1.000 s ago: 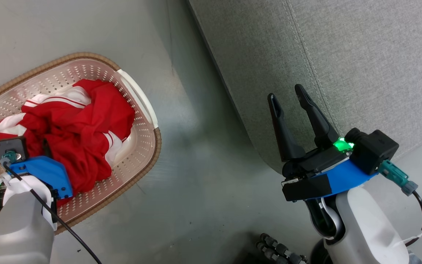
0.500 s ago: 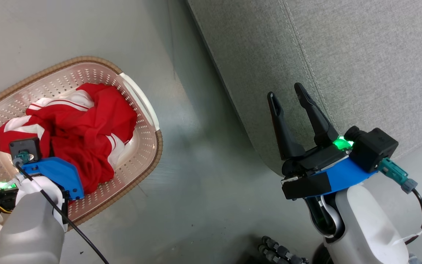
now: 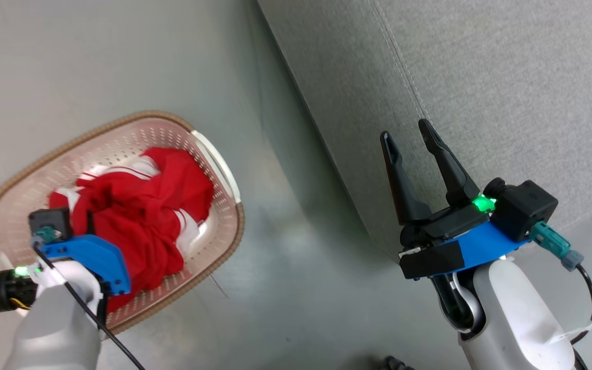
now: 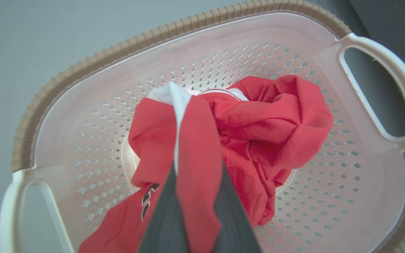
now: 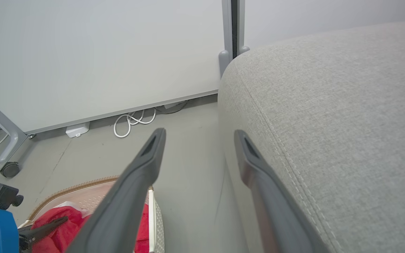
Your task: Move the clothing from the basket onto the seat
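1. The seat (image 3: 506, 77) fills the upper right of the head view. A strip of bare floor (image 3: 285, 231) separates its front edge from the basket (image 3: 121, 146).
2. The basket stands on the floor, well apart from the seat, with one white handle facing it.
3. The clothing (image 3: 142, 216) lies bunched inside the basket. None rests on the seat, so the transfer is judged to be at its first lift.
4. Left tool (image 4: 197, 168): the arm points down into the basket. The fingers are clamped on a fold of red and white fabric, which rises from the heap between them. This grip looks suited to lifting.
5. Right tool (image 3: 405, 131): the fingers are apart and empty. It is held at the seat's front edge, probably to keep clear of the left arm's path.
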